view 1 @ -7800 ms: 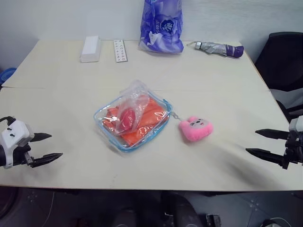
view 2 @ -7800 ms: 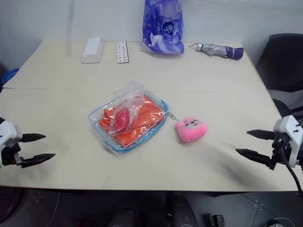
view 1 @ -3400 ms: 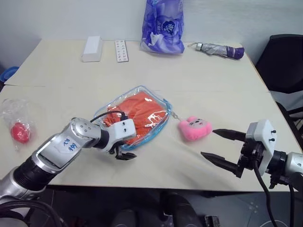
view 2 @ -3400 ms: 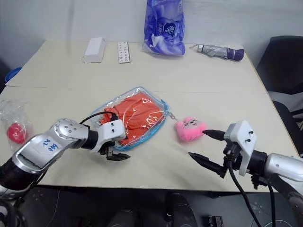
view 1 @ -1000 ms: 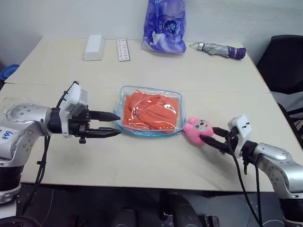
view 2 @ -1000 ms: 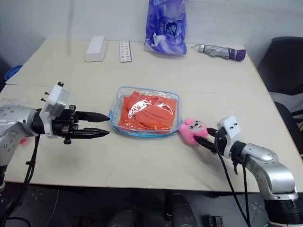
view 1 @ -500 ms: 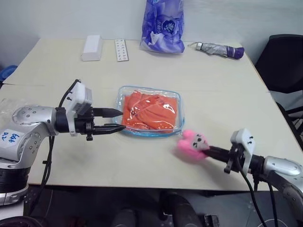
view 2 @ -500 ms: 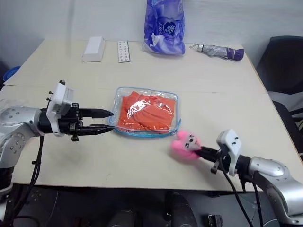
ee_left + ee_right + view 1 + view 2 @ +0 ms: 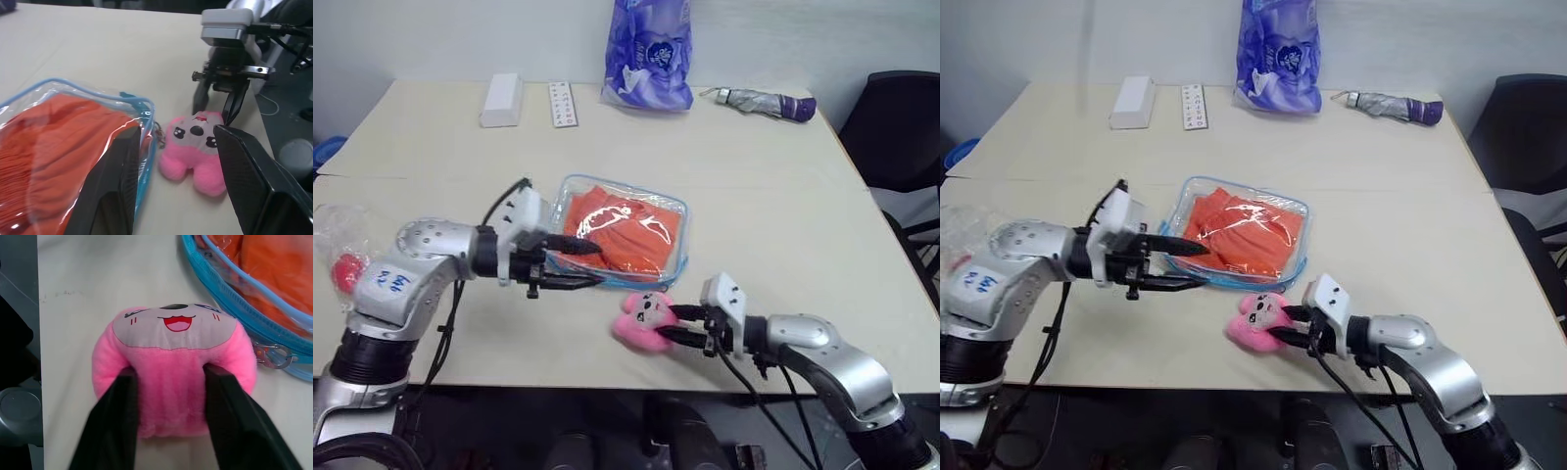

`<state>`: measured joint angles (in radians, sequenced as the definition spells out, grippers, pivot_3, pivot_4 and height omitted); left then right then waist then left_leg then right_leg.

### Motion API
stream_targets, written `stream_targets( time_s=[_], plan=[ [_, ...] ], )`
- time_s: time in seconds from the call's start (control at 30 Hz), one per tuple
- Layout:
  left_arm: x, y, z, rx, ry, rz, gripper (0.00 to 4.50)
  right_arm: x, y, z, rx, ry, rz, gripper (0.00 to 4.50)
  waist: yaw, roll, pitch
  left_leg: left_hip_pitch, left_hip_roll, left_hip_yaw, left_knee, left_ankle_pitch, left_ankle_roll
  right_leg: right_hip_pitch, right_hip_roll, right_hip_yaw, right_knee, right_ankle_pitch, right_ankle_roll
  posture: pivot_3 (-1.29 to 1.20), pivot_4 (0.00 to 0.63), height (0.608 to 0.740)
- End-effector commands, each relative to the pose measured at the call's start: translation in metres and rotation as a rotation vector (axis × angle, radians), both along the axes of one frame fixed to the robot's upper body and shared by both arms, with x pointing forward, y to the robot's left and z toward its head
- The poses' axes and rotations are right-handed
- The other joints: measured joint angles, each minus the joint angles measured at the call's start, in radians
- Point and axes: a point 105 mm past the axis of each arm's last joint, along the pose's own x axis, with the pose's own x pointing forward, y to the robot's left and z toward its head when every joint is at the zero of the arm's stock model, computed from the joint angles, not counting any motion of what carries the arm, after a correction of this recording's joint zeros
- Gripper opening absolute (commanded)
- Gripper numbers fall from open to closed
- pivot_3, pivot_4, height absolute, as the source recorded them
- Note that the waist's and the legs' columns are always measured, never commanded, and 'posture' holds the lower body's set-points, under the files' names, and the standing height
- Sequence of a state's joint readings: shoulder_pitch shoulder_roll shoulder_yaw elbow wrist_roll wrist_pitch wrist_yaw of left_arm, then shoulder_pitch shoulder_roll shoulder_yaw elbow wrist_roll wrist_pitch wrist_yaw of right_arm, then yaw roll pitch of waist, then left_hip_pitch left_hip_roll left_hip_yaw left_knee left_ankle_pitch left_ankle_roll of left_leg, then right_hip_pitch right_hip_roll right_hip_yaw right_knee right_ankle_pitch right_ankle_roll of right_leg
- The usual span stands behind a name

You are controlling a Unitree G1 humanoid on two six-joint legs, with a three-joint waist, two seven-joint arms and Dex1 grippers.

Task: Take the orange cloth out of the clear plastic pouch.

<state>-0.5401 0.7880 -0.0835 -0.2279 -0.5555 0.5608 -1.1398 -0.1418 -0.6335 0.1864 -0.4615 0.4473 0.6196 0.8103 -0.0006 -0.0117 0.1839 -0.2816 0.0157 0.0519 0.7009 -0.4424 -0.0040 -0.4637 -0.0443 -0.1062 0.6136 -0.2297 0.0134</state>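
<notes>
The right claw (image 9: 1285, 326) now pinches the pink plush charm (image 9: 1255, 320), dragged toward eight o'clock. The left claw (image 9: 1193, 264) has closed in, jaws parted, straddling the pouch (image 9: 1295, 257) edge. The orange cloth (image 9: 1244, 235) remains inside, mid-tabletop (image 9: 1381, 176).

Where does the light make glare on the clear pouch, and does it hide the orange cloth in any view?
Left eye view: white glare streaks cross the clear plastic pouch, but the orange cloth shows through. Right eye view: hardly any glare. Left wrist view: a pale sheen on the pouch's top, cloth readable. Right wrist view: the pink plush is evenly lit.
</notes>
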Motion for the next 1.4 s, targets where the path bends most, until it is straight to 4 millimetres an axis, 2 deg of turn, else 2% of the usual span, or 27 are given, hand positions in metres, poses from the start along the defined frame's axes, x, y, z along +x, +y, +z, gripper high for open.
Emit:
stream_targets(
  time_s=[0.03, 0.07, 0.13, 0.2, 0.37, 0.47, 0.53, 0.6, 0.7, 0.77, 0.87, 0.93, 1.07, 1.13, 1.23, 1.4],
  plan=[
    [-0.005, -0.017, -0.004, 0.040, -0.036, -0.113, 2.49, -0.008, -0.006, 0.002, -0.049, -0.011, 0.018, 3.16, 0.001, 0.000, 0.000, 0.000, 0.000, 0.000, 0.000, 0.000, 0.000, 0.000, 0.000, 0.000, 0.000, 0.000, 0.000, 0.00, 0.150, 0.740],
    [-0.006, -0.023, -0.009, 0.058, -0.038, -0.152, 2.49, -0.010, -0.008, 0.004, -0.071, -0.038, 0.025, 3.55, 0.002, 0.000, 0.000, 0.000, 0.000, 0.000, 0.000, 0.000, 0.000, 0.000, 0.000, 0.000, 0.000, 0.000, 0.000, 0.00, 0.150, 0.740],
    [-0.009, -0.034, -0.016, 0.088, -0.042, -0.219, 2.49, -0.014, -0.011, 0.011, -0.102, -0.087, 0.029, 4.03, 0.008, 0.000, 0.000, 0.000, 0.000, 0.000, 0.000, 0.000, 0.000, 0.000, 0.000, 0.000, 0.000, 0.000, 0.000, 0.00, 0.150, 0.740],
    [-0.011, -0.046, -0.022, 0.111, -0.055, -0.289, 2.49, -0.018, -0.015, 0.025, -0.097, -0.117, 0.019, 4.03, 0.010, 0.000, 0.000, -0.001, -0.001, 0.000, 0.000, 0.000, 0.000, 0.001, 0.000, 0.000, -0.001, 0.000, 0.000, 0.00, 0.150, 0.740],
    [-0.016, -0.062, -0.034, 0.146, -0.077, -0.401, 2.49, -0.023, -0.021, 0.049, -0.109, -0.188, -0.007, 4.03, 0.009, 0.000, 0.000, 0.000, 0.000, 0.000, 0.000, 0.000, 0.000, 0.000, 0.000, 0.000, -0.001, 0.000, 0.000, 0.00, 0.150, 0.740],
    [-0.020, -0.062, -0.057, 0.259, -0.114, -0.479, 2.49, -0.021, -0.032, 0.067, -0.145, -0.242, -0.027, 4.03, 0.009, 0.000, 0.000, 0.000, 0.000, 0.000, 0.000, 0.000, 0.000, 0.000, 0.000, 0.001, -0.001, 0.000, 0.000, 0.00, 0.150, 0.740],
    [-0.017, -0.059, -0.073, 0.340, -0.158, -0.492, 2.49, -0.013, -0.043, 0.077, -0.199, -0.295, -0.044, 4.03, 0.010, 0.000, 0.000, 0.000, 0.000, 0.000, 0.000, 0.000, 0.000, 0.000, 0.000, 0.000, -0.002, 0.000, 0.000, 0.00, 0.150, 0.740],
    [-0.010, -0.057, -0.082, 0.385, -0.204, -0.489, 2.49, 0.004, -0.055, 0.082, -0.299, -0.391, -0.066, 4.03, 0.011, 0.000, 0.000, 0.000, -0.001, 0.000, 0.000, 0.000, 0.001, 0.001, 0.000, 0.001, -0.003, 0.000, 0.000, 0.00, 0.150, 0.740],
    [-0.006, -0.057, -0.085, 0.387, -0.235, -0.485, 2.49, 0.025, -0.062, 0.080, -0.416, -0.518, -0.048, 4.03, 0.014, 0.000, 0.000, 0.000, -0.001, 0.000, 0.000, -0.001, 0.002, 0.001, 0.000, 0.001, -0.004, 0.000, 0.000, 0.00, 0.150, 0.740],
    [-0.005, -0.058, -0.086, 0.381, -0.247, -0.487, 2.49, 0.037, -0.059, 0.073, -0.482, -0.603, 0.003, 4.03, 0.015, 0.000, 0.000, 0.000, -0.001, 0.001, 0.000, -0.001, 0.003, 0.001, 0.000, 0.002, -0.004, 0.000, 0.001, 0.00, 0.150, 0.740],
    [-0.005, -0.059, -0.084, 0.359, -0.250, -0.485, 1.90, 0.049, -0.050, 0.061, -0.542, -0.691, 0.081, 4.06, 0.014, 0.000, 0.000, 0.000, -0.002, 0.001, 0.000, -0.001, 0.003, 0.001, 0.000, 0.001, -0.001, 0.001, 0.001, 0.00, 0.150, 0.740],
    [-0.006, -0.058, -0.082, 0.352, -0.248, -0.481, 1.31, 0.053, -0.045, 0.053, -0.571, -0.732, 0.134, 4.06, 0.015, 0.000, 0.000, 0.000, -0.001, 0.001, 0.000, 0.000, 0.003, 0.000, 0.000, 0.001, -0.001, 0.001, 0.001, 0.00, 0.150, 0.740],
    [-0.007, -0.052, -0.078, 0.349, -0.245, -0.469, 0.12, 0.061, -0.027, 0.046, -0.516, -0.765, 0.168, 4.06, 0.013, 0.000, 0.000, 0.000, 0.000, 0.002, 0.000, 0.000, 0.003, 0.000, 0.000, 0.000, -0.001, 0.001, 0.001, 0.00, 0.150, 0.740],
    [-0.008, -0.049, -0.077, 0.350, -0.240, -0.464, 0.05, 0.064, -0.020, 0.045, -0.500, -0.783, 0.183, 4.06, 0.012, 0.000, 0.000, 0.000, 0.000, 0.001, 0.000, 0.000, 0.003, 0.000, 0.000, 0.000, 0.000, 0.001, 0.001, 0.00, 0.150, 0.740],
    [-0.011, -0.046, -0.076, 0.349, -0.232, -0.454, 0.00, 0.067, -0.015, 0.044, -0.479, -0.800, 0.194, 3.47, 0.009, 0.000, 0.000, 0.000, 0.000, 0.001, 0.000, 0.000, 0.003, 0.000, 0.000, 0.000, 0.000, 0.001, 0.001, 0.00, 0.150, 0.740],
    [-0.013, -0.038, -0.075, 0.353, -0.223, -0.424, 0.00, 0.071, -0.019, 0.045, -0.493, -0.818, 0.211, 1.69, 0.005, 0.000, 0.000, -0.001, 0.000, 0.000, 0.000, 0.000, 0.003, 0.000, -0.001, 0.000, 0.000, 0.001, 0.001, 0.00, 0.150, 0.740]
  ],
)
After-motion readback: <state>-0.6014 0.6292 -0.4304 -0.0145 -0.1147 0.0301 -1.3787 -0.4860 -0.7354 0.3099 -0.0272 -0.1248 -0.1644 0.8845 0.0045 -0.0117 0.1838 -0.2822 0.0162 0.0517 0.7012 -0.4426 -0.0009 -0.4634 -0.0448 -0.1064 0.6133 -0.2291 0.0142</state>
